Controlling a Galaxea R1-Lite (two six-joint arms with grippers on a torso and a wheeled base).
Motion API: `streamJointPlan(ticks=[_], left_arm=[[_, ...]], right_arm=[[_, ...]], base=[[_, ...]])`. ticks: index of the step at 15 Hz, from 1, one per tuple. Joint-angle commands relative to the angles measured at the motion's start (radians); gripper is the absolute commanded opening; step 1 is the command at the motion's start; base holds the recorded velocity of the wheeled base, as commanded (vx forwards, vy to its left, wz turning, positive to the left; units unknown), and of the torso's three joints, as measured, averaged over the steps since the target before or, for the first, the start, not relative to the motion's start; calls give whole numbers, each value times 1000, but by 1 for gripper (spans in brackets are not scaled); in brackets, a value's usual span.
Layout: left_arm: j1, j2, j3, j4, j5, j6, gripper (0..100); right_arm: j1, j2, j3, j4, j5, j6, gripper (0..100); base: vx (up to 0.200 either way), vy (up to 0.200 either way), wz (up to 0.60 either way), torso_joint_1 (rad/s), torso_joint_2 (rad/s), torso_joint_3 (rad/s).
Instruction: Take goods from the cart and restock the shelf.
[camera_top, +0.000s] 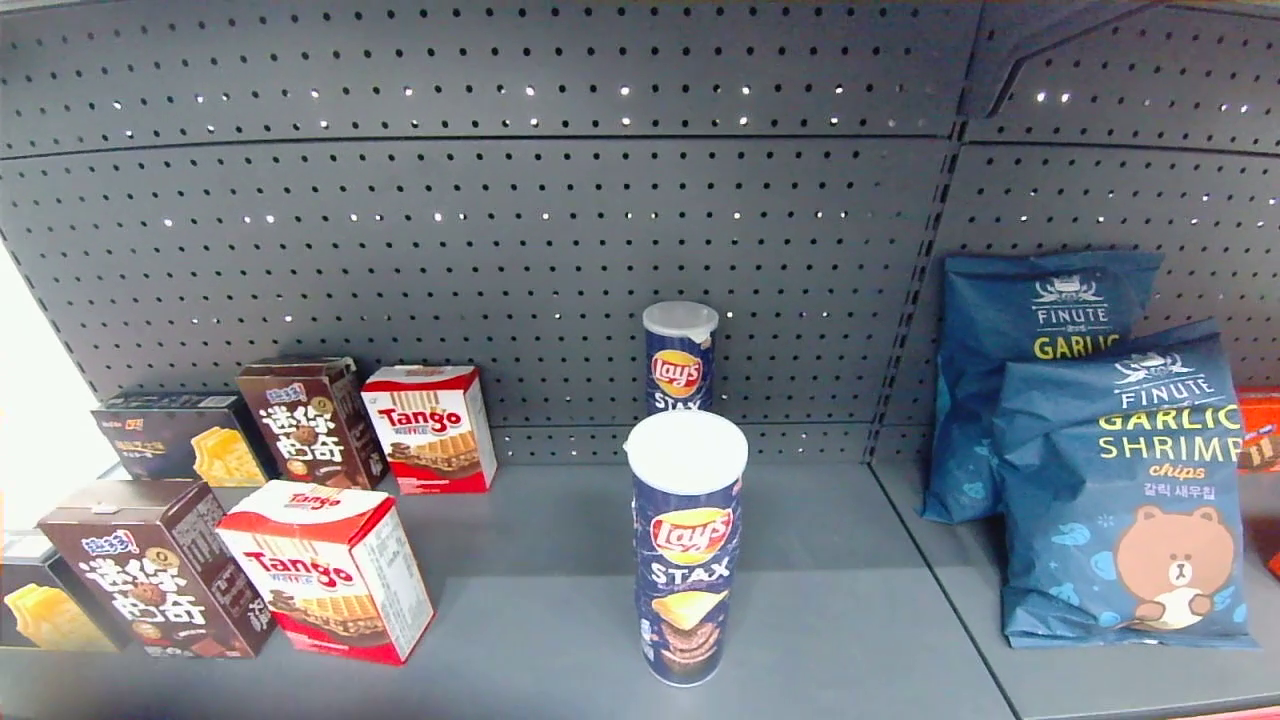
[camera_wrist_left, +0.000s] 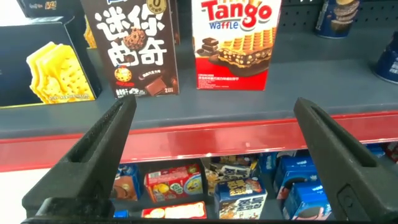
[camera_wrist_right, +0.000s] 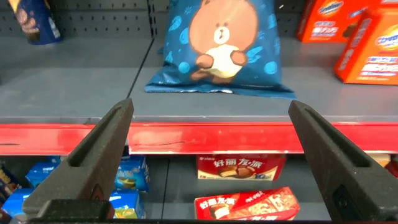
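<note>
Here is the shelf (camera_top: 850, 600), partly stocked. 2 chip cans are lined up in the middle, the front can (camera_top: 687, 560) set straight ahead of the rear can (camera_top: 679, 365) with a gap between them. On the left, the front wafer box (camera_top: 325, 572), front chocolate box (camera_top: 150, 575) and front cracker box (camera_top: 40, 605) are stood side by side, and the back row of boxes (camera_top: 305, 420) repeats the same 3 kinds. On the right, past the divider, the front bag (camera_top: 1125, 500) is leaned over the rear bag (camera_top: 1030, 330).

The left gripper (camera_wrist_left: 214, 104) is held low before the red strip (camera_wrist_left: 205, 140) of the shelf edge, its fingers spread wide and nothing grasped. The right gripper (camera_wrist_right: 210, 107) is held the same way, facing the front bag, fingers released and empty.

With both grippers empty, another item is judged due from the cart. Bare shelf is left on either side of the cans, so the restocking is judged well begun but unfinished. How many goods are left to fetch cannot be told.

The front cracker box is cut off at the picture's edge, as are the orange boxes (camera_wrist_right: 367, 43). The rear bag is half covered, and the lower shelf goods (camera_wrist_left: 239, 193) are partly blocked by the fingers.
</note>
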Motion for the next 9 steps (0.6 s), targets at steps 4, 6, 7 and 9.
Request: streamJointPlan(ticks=[4,6,7,9], left_arm=[[0,0,0,0,0,0,100],[0,0,0,0,0,0,100],[0,0,0,0,0,0,100],[0,0,0,0,0,0,100]], right_arm=[[1,0,0,-1,0,0,100],[1,0,0,-1,0,0,100],[1,0,0,-1,0,0,100],[1,0,0,-1,0,0,100]], base=[[0,0,0,0,0,0],[0,0,0,0,0,0],[0,0,0,0,0,0],[0,0,0,0,0,0]])
